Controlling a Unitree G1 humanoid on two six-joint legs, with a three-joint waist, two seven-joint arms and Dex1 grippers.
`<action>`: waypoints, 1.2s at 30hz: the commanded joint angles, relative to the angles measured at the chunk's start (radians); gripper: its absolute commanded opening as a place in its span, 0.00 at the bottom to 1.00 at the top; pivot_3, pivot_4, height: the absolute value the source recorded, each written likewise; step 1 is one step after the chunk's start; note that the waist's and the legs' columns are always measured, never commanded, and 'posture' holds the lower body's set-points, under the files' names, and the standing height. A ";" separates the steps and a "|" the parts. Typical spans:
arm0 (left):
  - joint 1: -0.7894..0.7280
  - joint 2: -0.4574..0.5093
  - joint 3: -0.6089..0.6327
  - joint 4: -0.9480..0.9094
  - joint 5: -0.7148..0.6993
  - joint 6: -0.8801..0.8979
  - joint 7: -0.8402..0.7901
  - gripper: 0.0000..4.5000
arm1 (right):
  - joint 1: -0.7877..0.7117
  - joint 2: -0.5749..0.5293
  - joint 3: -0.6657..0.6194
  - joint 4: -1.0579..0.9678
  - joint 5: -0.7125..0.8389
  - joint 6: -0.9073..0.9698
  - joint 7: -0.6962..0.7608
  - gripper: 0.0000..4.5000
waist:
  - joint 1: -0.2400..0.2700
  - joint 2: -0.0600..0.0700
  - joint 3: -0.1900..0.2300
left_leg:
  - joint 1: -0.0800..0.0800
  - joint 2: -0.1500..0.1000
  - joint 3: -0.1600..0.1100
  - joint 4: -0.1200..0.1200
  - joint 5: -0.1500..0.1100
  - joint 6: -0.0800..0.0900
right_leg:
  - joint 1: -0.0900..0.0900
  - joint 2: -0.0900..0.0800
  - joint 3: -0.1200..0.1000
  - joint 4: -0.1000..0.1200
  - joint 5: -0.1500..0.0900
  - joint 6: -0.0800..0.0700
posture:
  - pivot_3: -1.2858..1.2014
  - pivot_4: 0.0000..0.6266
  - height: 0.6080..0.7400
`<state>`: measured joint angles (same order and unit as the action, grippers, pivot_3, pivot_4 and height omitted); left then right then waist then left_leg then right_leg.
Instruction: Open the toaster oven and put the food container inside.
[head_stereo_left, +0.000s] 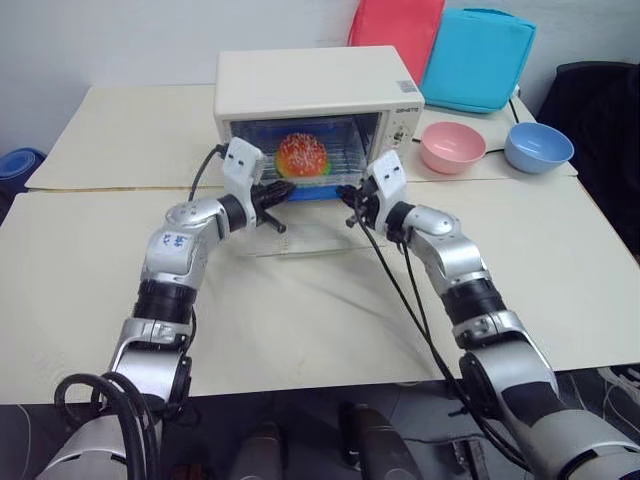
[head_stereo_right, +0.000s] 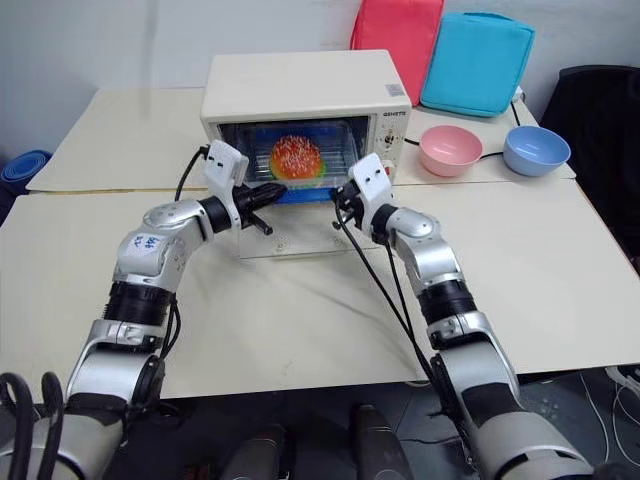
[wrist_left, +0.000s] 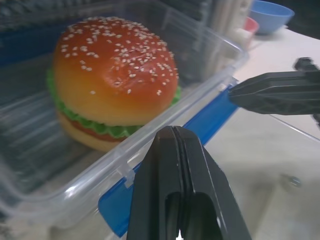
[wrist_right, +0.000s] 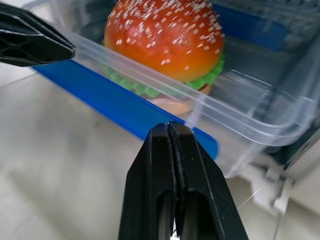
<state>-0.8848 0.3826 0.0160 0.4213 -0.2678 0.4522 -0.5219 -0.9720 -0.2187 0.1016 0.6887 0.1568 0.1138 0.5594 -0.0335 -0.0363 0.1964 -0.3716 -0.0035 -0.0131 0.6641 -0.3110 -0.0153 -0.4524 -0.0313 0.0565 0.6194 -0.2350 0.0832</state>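
**Two closed tools push the box into the oven**

Two tools work together at the open front of the oven. Nearest is the cream table (head_stereo_left: 300, 300). Above it, the left tool (head_stereo_left: 281, 190) and the right tool (head_stereo_left: 350, 196) both have their fingers pressed fully together and grip nothing. Their tips stand at the blue clip on the near long side of the food container (head_stereo_left: 300, 165), one toward each end, touching it or nearly so.

The glass door (head_stereo_left: 300, 232) lies folded down flat below the tools. Beyond it, the container with its toy hamburger (wrist_left: 112, 80) sits partly inside the toaster oven (head_stereo_left: 318, 92), on the wire rack; its near edge is about at the mouth, I think.

My judgement is that the box needs no further push. If one tool pushes harder, the box may turn and jam against a side wall. A closed tip can also slide off the smooth clip and hit the glass door.
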 joint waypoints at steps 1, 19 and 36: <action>-0.015 0.003 0.032 -0.017 -0.004 -0.027 -0.008 0.00 | -0.026 0.009 -0.030 0.012 -0.003 -0.045 0.008 0.01 | 0.001 0.000 0.000 | 0.000 0.000 0.000 0.000 0.000 0.000 | 0.000 0.000 0.000 0.000 0.000 0.000 | 0.52 0.24 1.00; 0.529 0.603 0.486 -0.731 -0.498 0.409 -0.484 0.63 | 0.654 -0.245 -0.064 -0.970 0.234 0.480 0.117 0.00 | -0.004 0.001 0.001 | 0.003 0.001 0.000 0.000 0.001 -0.002 | 0.001 0.002 0.000 -0.001 -0.003 -0.005 | 0.52 0.24 1.00; 0.580 0.646 0.554 -0.723 -0.469 0.349 -0.418 1.00 | 0.345 -0.126 -0.103 -0.544 0.145 0.285 0.075 0.00 | -0.020 0.001 0.001 | 0.013 0.003 0.001 -0.003 -0.001 -0.001 | 0.007 0.002 0.001 0.001 -0.005 -0.006 | 0.52 0.24 1.00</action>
<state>-0.3036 1.0054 0.5350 -0.3011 -0.7421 0.8247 -0.9487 -0.5828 -0.3327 0.0541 0.2025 0.2521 0.3933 0.6131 -0.0538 -0.0349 0.1972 -0.3587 -0.0007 -0.0116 0.6611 -0.3120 -0.0167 -0.4452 -0.0287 0.0573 0.6204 -0.2405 0.0769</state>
